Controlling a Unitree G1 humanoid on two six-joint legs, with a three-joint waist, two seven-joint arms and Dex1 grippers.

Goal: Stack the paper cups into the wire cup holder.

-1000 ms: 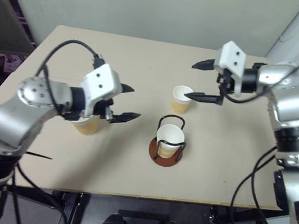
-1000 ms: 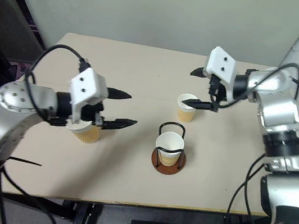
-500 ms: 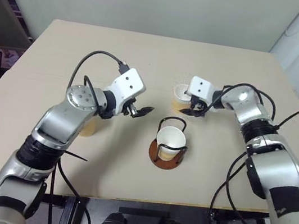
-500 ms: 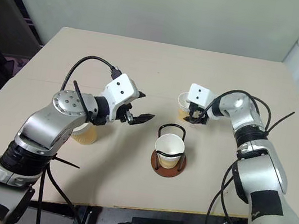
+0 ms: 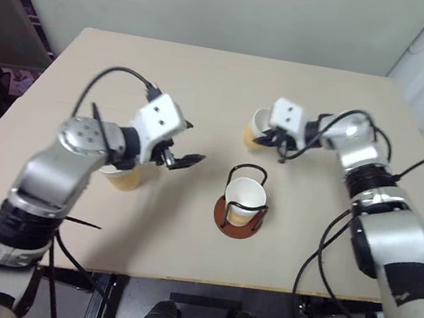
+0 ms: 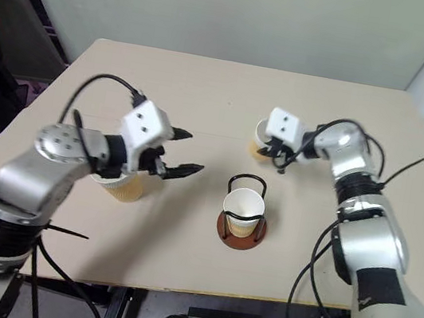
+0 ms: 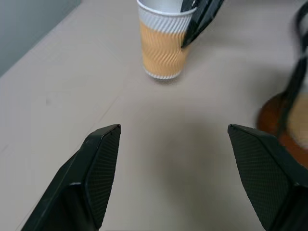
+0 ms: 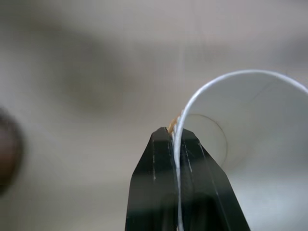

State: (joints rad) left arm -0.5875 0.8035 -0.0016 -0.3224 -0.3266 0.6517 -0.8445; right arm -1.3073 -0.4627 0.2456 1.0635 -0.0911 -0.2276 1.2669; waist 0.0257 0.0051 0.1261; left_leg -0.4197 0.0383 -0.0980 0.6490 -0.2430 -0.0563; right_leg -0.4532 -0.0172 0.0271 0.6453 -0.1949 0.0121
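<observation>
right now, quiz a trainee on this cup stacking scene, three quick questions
1. True or false: the wire cup holder already has a paper cup standing in it.
2. What has the right gripper pinched? A) the far cup's rim B) the holder's wire C) nothing
3. How do the jaws of the left gripper stand?

Key
1. True: one cup stands inside the loops.
2. A: its jaws are shut on the rim of the far cup, one inside and one outside.
3. Wide apart and holding nothing; a third cup stands beneath that arm.
</observation>
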